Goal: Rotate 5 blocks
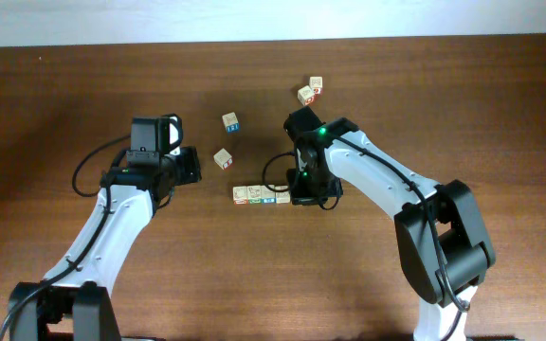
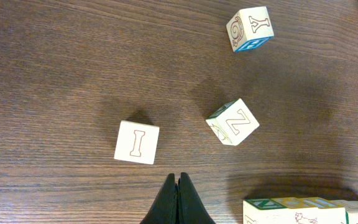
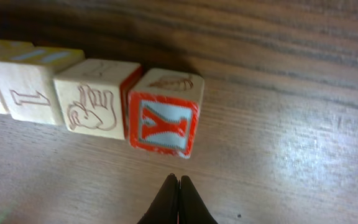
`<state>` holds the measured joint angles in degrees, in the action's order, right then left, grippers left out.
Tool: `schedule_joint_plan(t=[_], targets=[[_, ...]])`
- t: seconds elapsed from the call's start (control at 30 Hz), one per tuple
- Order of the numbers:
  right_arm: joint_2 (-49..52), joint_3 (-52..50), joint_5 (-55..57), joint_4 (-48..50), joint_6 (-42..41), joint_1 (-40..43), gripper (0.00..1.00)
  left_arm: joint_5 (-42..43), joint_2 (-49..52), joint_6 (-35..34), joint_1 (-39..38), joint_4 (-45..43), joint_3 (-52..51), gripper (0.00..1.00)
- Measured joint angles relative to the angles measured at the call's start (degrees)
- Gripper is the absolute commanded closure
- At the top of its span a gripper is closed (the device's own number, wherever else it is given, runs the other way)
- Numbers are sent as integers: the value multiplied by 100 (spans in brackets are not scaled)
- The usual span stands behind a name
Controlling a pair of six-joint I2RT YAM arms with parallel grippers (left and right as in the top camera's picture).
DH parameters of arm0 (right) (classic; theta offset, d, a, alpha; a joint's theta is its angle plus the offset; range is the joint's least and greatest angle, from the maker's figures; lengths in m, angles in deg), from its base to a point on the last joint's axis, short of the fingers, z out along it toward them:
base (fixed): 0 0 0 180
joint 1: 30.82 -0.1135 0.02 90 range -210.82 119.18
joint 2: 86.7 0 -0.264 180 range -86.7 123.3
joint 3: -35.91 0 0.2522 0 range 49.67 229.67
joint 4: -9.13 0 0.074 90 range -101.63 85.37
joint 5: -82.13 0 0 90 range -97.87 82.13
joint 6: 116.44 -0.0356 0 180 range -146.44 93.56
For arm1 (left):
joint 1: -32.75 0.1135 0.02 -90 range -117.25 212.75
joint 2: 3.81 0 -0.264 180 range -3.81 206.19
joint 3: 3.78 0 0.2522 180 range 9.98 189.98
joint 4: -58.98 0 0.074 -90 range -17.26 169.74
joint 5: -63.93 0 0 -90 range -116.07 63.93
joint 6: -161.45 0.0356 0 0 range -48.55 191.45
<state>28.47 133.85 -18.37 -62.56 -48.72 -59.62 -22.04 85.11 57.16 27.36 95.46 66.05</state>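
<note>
Right gripper (image 3: 179,182), fingers pressed together and empty, hung just short of the red-bordered block (image 3: 163,120) ending a touching row of blocks (image 1: 259,195), while the left gripper (image 2: 179,180), likewise closed on nothing, hung near loose blocks (image 2: 232,122) scattered across the dark wooden table (image 1: 444,85).

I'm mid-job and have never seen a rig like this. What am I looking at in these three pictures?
A left arm and a right arm work at a wooden table. The overhead picture looks down on both. The other two come from wrist cameras; the black wedge at the bottom is that arm's own gripper. The left gripper, shut and empty, is near letter blocks: an I block and a Z block. The right gripper, shut and empty, points at a red Y block ending a row of blocks. Nothing is held.
</note>
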Motion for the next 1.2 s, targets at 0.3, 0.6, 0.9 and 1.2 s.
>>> schedule_joint_plan(t=[0.3, 0.6, 0.9, 1.2], targets=[[0, -385, -7, 184, 42, 0, 96, -2, 0, 0, 0, 2, 0, 100], [0, -393, -142, 472, 173, 0, 96, 0, 0, 0, 0, 0, 0, 100], [0, -393, -348, 702, 393, 0, 96, 0, 2, 0, 0, 0, 0, 100], [0, -393, -439, 841, 461, 142, 96, 0, 2, 0, 0, 0, 0, 100]])
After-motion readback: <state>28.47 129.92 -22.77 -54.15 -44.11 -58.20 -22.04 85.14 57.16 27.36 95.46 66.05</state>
